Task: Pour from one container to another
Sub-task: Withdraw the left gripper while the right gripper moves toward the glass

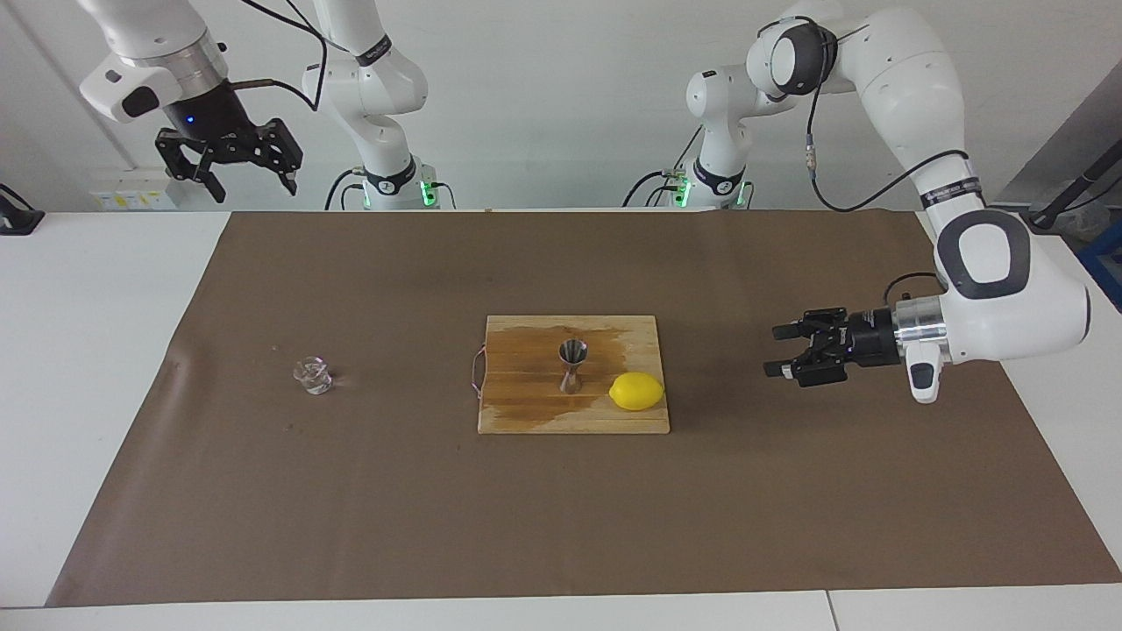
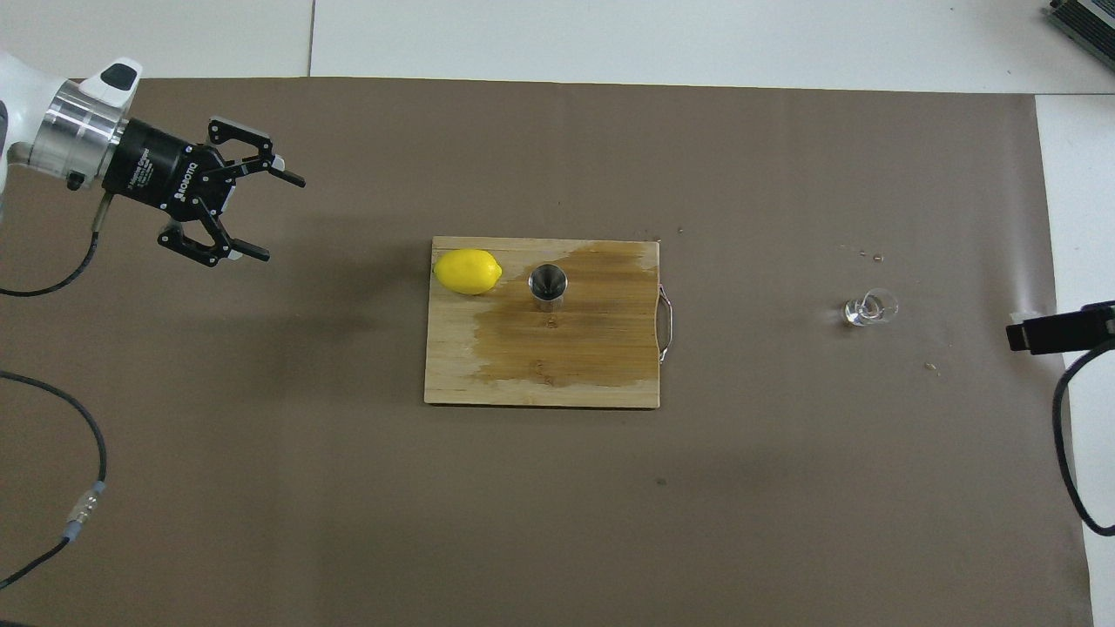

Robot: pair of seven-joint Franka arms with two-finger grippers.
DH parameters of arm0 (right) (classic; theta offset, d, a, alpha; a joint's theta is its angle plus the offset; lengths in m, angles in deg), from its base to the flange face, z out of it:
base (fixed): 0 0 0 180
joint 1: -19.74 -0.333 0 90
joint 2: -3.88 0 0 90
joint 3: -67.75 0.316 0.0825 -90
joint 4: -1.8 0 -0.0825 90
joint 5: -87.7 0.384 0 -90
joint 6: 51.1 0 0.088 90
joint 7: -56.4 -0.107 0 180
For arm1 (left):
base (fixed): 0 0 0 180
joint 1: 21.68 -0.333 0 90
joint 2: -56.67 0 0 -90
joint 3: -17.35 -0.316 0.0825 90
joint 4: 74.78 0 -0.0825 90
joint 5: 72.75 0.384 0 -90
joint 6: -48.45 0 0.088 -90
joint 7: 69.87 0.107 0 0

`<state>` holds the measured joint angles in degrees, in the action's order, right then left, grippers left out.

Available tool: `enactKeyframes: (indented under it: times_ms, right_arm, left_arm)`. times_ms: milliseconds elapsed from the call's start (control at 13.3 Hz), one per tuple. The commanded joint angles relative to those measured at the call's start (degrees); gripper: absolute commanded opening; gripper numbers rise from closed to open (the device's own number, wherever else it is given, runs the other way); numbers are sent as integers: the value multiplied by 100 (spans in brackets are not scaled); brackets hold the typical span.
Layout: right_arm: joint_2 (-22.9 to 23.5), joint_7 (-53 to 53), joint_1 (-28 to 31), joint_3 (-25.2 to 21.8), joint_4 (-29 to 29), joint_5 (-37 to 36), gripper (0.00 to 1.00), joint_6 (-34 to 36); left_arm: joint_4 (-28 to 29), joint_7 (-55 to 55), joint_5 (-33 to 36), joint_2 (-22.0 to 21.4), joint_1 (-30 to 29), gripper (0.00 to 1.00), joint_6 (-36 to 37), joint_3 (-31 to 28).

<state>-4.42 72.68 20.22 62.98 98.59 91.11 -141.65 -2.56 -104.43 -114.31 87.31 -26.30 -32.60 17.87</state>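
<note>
Counting items: one glass cup, one metal jigger, one lemon, one wooden cutting board, all on the table with its brown mat. Jigger stands upright on the board, lemon just beside it toward the left arm's end. Cup sits on the mat, well apart from the board, toward the right arm's end. Left claw hovers over the mat near the board's lemon end, fingers spread wide, empty. Right claw hangs high over the mat's edge at the cup's end, wide open, empty, well apart from the cup.
</note>
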Motion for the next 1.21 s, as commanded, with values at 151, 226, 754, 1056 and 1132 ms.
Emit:
enactKeyframes:
  times_ms: [151, 226, 754, 1056, 1132]
  right_arm:
    - [231, 2667, 611, -59, 710, 869, 100, -1218]
    - [388, 3305, 776, -67, 788, 1281, 100, -1324]
    - [1733, 8272, 1902, -67, 798, 3146, 100, -1308]
    - [2708, 9767, 2509, -67, 719, 4428, 100, -88]
    - [2954, 10076, 2579, -67, 710, 4649, 100, 80]
  left_arm:
    - [82, 2109, 2403, -857, 128, 100, 301, 18]
    - [82, 2424, 2581, -980, 128, 100, 275, 18]
    - [416, 3561, 4367, -1798, 848, 100, -815, 97]
    - [923, 3544, 4305, -2271, 848, 100, -806, 106]
    - [1282, 3544, 4305, -2534, 840, 100, -868, 106]
